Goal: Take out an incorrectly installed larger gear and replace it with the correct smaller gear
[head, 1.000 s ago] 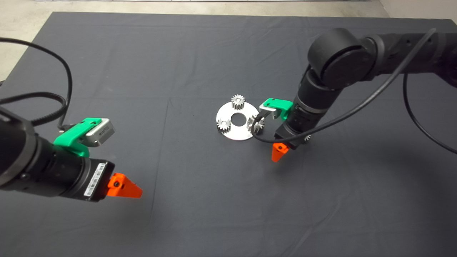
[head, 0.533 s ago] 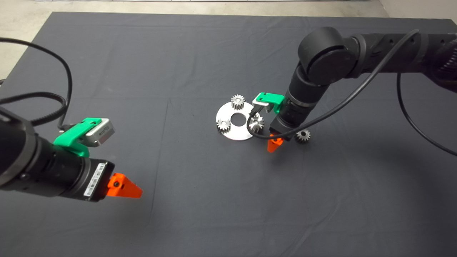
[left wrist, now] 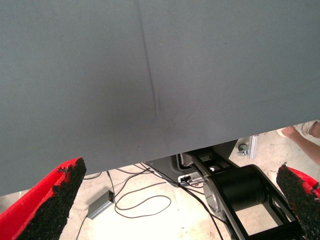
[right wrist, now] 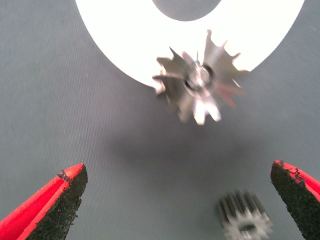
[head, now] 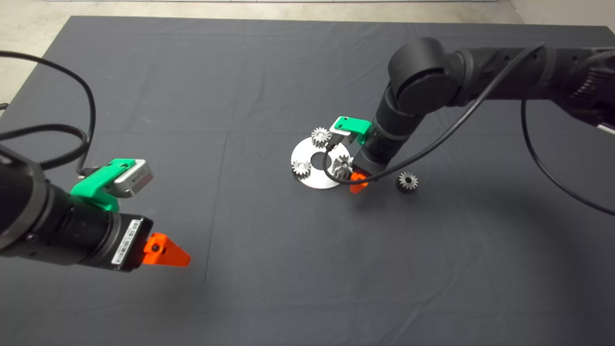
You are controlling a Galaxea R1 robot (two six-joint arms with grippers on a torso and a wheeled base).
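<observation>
Larger gear (right wrist: 197, 82) on plate (right wrist: 120, 40), teeth clear only between right gripper's (right wrist: 177, 200) spread fingers; left gripper (left wrist: 185, 200) likewise spread.

Even overhead light, soft shadows on the mat (head: 269, 72); the plate (right wrist: 120, 35) glares white, gears blurred.

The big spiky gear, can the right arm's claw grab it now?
Probably yes. The right gripper is open beside the larger gear, which sits uncovered on the disc's edge, and nothing lies between its fingers and the gear.
</observation>
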